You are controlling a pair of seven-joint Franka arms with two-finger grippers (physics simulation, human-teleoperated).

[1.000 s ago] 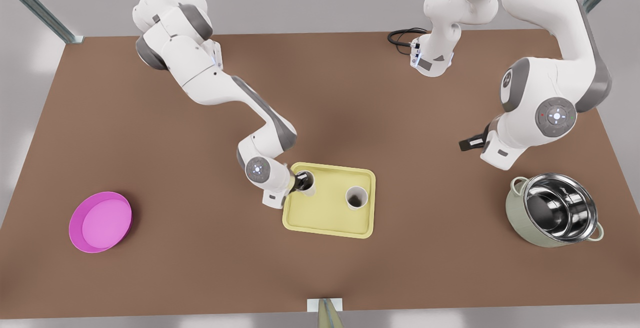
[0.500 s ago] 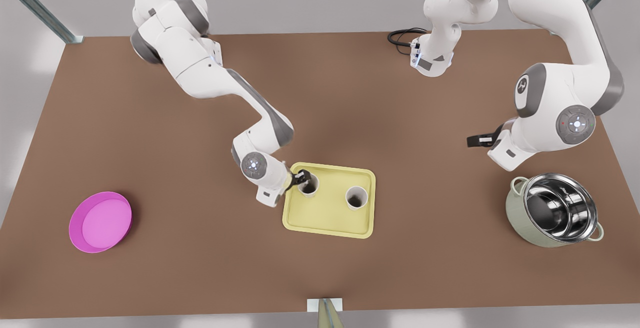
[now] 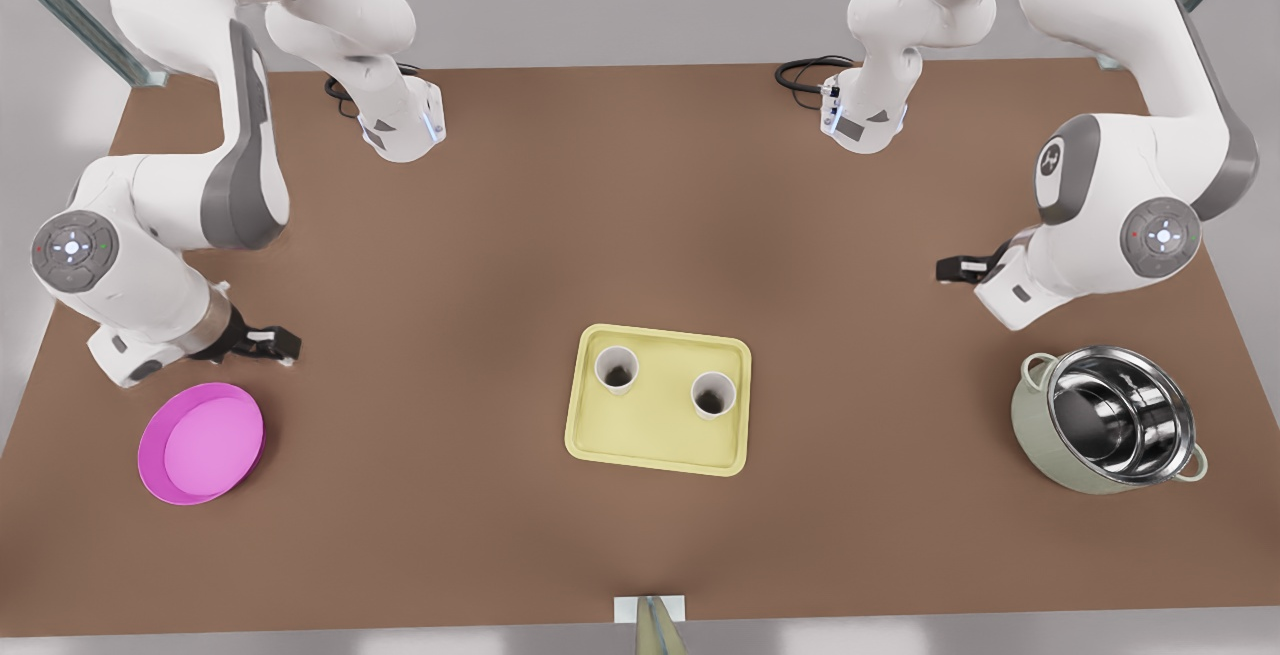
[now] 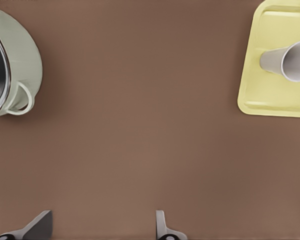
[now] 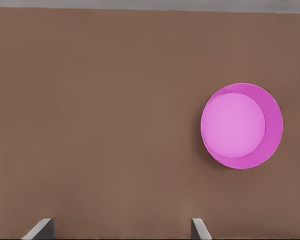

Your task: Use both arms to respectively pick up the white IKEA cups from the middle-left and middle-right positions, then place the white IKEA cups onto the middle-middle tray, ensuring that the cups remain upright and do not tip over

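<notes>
We see both white IKEA cups (image 3: 617, 369) (image 3: 713, 394) upright on the tray (image 3: 655, 435), left gripper (image 3: 962, 268) spread wide near the pot (image 3: 1105, 432), right gripper (image 3: 270, 343) likewise parted, seemingly empty, near the pink plate (image 3: 201, 443).

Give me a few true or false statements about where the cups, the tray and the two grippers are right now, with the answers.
1. Both white cups stand upright on the yellow tray. True.
2. The left gripper is beside the pink plate. False: it hangs near the pot, at the front view's right.
3. The right gripper is shut on a cup. False: it is open and holds nothing.
4. The two cups touch each other. False: bare tray shows between them.
5. The left gripper is open. True.
</notes>
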